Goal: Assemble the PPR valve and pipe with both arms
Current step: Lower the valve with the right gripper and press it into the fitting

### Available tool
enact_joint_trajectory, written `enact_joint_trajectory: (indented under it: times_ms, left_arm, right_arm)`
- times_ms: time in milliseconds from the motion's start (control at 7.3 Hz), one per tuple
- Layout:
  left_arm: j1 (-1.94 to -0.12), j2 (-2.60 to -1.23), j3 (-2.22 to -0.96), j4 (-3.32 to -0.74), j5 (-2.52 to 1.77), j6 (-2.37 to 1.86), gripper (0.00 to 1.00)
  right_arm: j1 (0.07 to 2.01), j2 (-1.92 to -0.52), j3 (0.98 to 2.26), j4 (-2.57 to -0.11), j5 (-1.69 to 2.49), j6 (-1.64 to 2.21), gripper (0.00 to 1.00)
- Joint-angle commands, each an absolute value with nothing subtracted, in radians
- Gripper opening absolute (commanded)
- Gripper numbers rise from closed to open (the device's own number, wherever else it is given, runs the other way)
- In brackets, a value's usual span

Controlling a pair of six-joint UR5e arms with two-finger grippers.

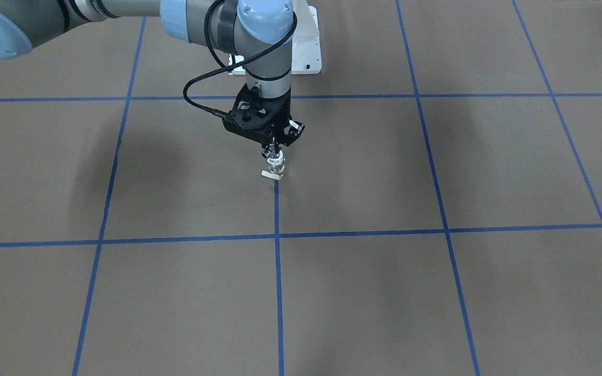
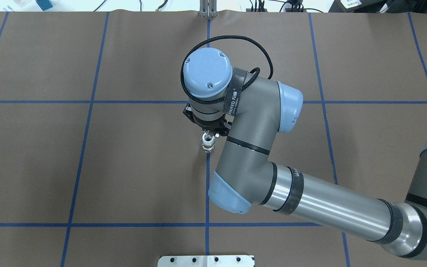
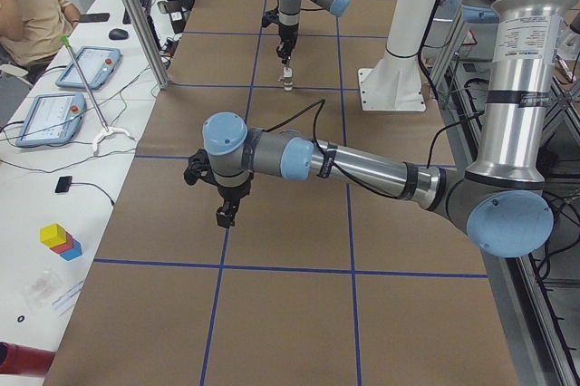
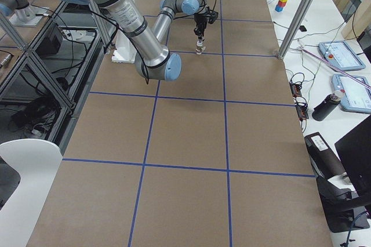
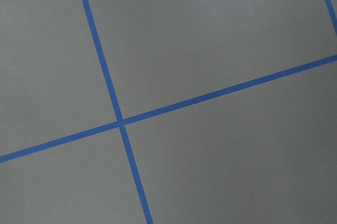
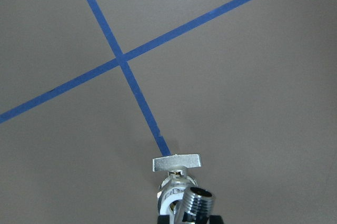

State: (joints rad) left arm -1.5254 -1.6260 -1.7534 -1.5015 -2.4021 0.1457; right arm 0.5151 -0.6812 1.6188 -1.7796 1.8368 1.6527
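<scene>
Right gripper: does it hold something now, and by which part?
The right gripper appears shut on the PPR valve, at its upper, white-collared end beside the pipe. The exact contact is hidden.

Right claw [image 1: 275, 150], clamped, points down; left arm [image 3: 362, 167] outstretched.

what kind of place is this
Probably a robotics lab or test cell: a left arm and a right arm, holding a valve, reach over a table gridded with blue tape, and a side desk holds control tablets beside a person.
</scene>
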Motion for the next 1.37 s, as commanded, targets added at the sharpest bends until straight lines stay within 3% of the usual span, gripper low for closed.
enact_joint_trajectory:
  times_ms: [0,1232]
  left_arm:
    - [-1.525,-1.626,-1.753,-1.502,-2.401,0.146,1.0]
    - [-1.526,-1.626,-1.753,-1.502,-2.401,0.146,1.0]
  right_arm:
    - [0.514,-0.681,1.614,-1.773,1.835,1.652,0.0]
    - [0.5,-0.684,1.608,-1.773,1.832,1.649,0.0]
